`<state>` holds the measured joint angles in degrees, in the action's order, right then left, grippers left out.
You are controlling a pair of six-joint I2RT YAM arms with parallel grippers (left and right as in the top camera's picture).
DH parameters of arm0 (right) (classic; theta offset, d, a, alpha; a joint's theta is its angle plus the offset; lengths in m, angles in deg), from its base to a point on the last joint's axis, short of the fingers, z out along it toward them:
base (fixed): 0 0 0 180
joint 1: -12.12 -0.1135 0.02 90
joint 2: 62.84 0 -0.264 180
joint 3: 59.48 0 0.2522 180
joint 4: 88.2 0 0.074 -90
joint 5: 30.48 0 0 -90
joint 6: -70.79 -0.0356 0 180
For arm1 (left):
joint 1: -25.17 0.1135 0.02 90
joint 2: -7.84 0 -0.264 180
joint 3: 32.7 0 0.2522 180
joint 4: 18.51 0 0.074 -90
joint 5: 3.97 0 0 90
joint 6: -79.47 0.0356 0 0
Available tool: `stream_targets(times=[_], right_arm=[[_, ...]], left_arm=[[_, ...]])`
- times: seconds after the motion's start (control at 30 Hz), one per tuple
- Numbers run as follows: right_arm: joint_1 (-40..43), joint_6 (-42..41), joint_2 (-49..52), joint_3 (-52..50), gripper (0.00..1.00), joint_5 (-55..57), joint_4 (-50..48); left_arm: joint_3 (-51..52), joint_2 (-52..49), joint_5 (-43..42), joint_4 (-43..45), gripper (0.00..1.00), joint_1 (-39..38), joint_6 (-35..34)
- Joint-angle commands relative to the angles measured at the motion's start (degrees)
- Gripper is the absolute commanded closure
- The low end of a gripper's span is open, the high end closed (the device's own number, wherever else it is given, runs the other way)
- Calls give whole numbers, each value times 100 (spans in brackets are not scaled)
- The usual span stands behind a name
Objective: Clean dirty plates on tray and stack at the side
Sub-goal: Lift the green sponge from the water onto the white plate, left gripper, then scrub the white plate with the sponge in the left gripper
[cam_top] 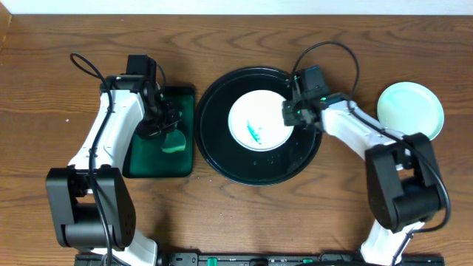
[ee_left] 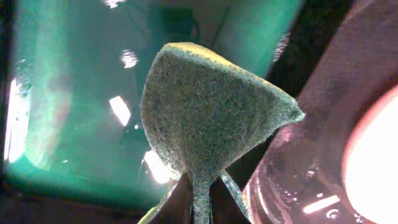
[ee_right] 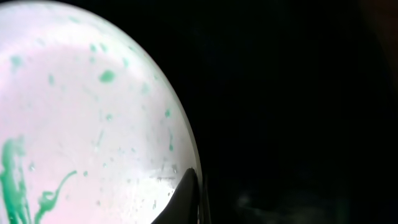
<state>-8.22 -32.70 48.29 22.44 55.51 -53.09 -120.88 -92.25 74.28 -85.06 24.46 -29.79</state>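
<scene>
A white plate [cam_top: 259, 120] smeared with green paint [cam_top: 254, 134] lies in the round black tray [cam_top: 222, 151]. My right gripper [cam_top: 290, 112] is shut on that plate's right rim. In the right wrist view one dark finger [ee_right: 183, 199] lies over the edge of the plate [ee_right: 81, 112], and the other finger is hidden under it. A clean mint plate [cam_top: 411, 111] rests on the bare wood at the right. My left gripper [cam_top: 161, 122] is shut on a green scouring sponge [ee_left: 205, 112] and holds it above the dark green rectangular tray [cam_top: 148, 166].
The green tray [ee_left: 62, 93] sits just left of the black tray, whose rim [ee_left: 292, 162] shows beside the sponge. Cables loop above both arms. Brown wood tabletop [cam_top: 44, 74] lies all around.
</scene>
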Motion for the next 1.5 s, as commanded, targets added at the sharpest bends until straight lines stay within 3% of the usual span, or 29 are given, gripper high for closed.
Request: stream_targets(times=[0.0, 0.23, 0.47, 0.9, 0.97, 1.2, 1.47], right_arm=[[-170, -420, 219, -44, 99, 9, -42], [-225, -431, 310, -44, 99, 9, 11], [-225, -428, 310, -44, 99, -13, 76], [-227, -431, 310, -44, 99, -109, 227], [-227, -428, 310, -44, 99, -120, 232], [-227, -428, 310, -44, 99, -120, 229], [-225, -431, 310, -44, 99, -120, 232]], left_arm=[[31, 13, -402, 155, 93, -269, 166], [31, 11, -719, 807, 93, -1274, 61], [31, -177, -623, 1698, 92, -2092, -584], [31, -1657, -708, 2782, 93, -2498, -1847], [31, -1843, -973, 2876, 93, -2498, -1923], [31, -2439, -3261, 3703, 93, -2632, -1926], [31, -2492, -3512, 3987, 93, -2682, -2017]])
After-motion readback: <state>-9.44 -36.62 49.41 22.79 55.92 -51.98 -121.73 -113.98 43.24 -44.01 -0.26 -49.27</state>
